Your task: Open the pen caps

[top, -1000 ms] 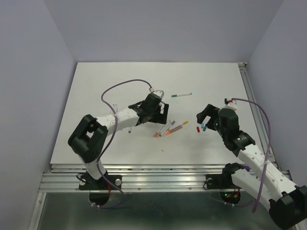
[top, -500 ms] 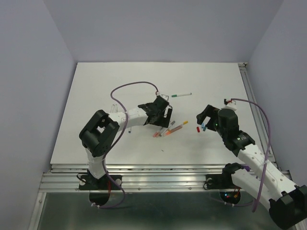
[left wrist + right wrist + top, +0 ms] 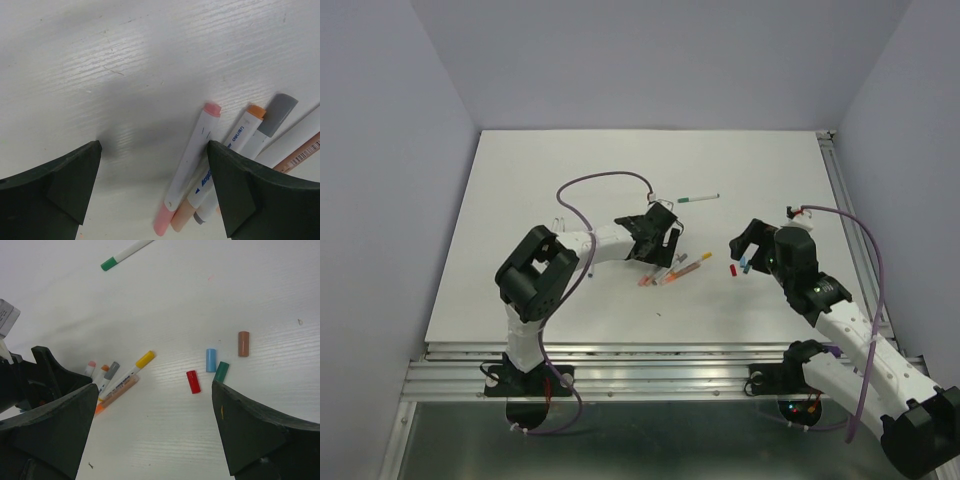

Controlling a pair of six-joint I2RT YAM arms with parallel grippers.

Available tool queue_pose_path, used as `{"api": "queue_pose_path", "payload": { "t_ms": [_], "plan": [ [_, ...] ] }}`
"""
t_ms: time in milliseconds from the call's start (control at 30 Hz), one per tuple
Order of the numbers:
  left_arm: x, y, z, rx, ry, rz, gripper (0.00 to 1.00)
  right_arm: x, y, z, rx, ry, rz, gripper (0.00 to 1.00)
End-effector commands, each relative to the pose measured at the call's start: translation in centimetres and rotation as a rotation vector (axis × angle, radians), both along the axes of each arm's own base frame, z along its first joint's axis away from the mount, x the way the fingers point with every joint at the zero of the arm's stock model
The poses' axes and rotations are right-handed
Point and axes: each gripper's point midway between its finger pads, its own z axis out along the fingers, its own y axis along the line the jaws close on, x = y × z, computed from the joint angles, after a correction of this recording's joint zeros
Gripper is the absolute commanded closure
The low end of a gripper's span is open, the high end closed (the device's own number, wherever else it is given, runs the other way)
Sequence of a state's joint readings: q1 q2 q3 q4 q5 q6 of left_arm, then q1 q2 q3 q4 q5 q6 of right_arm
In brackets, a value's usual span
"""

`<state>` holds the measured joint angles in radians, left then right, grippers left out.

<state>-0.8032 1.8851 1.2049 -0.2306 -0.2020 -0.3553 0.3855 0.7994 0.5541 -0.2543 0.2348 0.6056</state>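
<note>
Looking down from above, we see the left pincer low over a bunch of pens near the middle of the bench. In its wrist view the pincer gapes wide and has hold of nothing. A pink-ended pen lies on the bench between the fingers, close to the one at the right of that view. Beside it lie an orange-ended pen and a pen wearing a grey cap, both partly hidden behind that finger.

The right pincer hangs above the bench, apart from the bunch and toward the right side. Its own camera shows this pincer spread wide and empty too. Four loose caps lie on the bench ahead of it: a red cap, a blue cap, a green cap close by the blue one, and a brown cap a little farther off. A yellow cap sits on a pen at the edge of the bunch. A green-tipped pen lies alone, well apart, toward the far side.
</note>
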Motion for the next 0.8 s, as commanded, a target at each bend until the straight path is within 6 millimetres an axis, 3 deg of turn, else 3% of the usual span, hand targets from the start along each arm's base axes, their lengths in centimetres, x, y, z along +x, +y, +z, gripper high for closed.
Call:
{"api": "queue_pose_path", "payload": {
  "t_ms": [0,167,267,300,400,467,500,667,700,767],
  "plan": [
    [0.8,-0.6,0.9,0.019,-0.029,-0.006,0.03,0.0,-0.2,-0.4,-0.012,-0.002,0.002,0.00],
    [-0.3,-0.9,0.0,0.062,-0.017,-0.041,0.08,0.0,-0.3,-0.3,-0.014,-0.006,-0.003,0.00],
    [-1.7,-1.2,-0.9,0.063,0.023,-0.070,0.19,0.0,-0.4,-0.4,-0.017,-0.004,-0.006,0.00],
    [-2.1,-1.2,-1.4,0.057,0.039,-0.065,0.30,0.0,-0.4,-0.3,-0.017,-0.006,-0.007,0.00],
    [-3.7,-0.6,-3.7,0.076,0.101,-0.056,0.47,0.0,-0.7,-0.4,-0.021,-0.008,-0.020,0.00],
    [-4.5,0.0,-5.0,0.090,0.130,-0.048,0.51,0.0,-0.7,-0.3,-0.019,-0.010,-0.020,0.00],
    [-4.7,0.0,-5.4,0.088,0.140,-0.047,0.57,-0.1,-0.7,-0.2,-0.018,-0.012,-0.021,0.00],
    [-5.1,0.0,-6.1,0.082,0.159,-0.044,0.72,-0.1,-0.7,0.1,-0.012,-0.025,-0.022,0.00],
    [-5.1,0.0,-6.0,0.083,0.158,-0.044,0.84,-0.1,-0.7,0.1,-0.011,-0.027,-0.022,0.00],
    [-5.0,0.2,-6.2,0.089,0.159,-0.043,0.97,-0.2,-0.8,0.2,-0.010,-0.028,-0.025,0.00]
  ]
}}
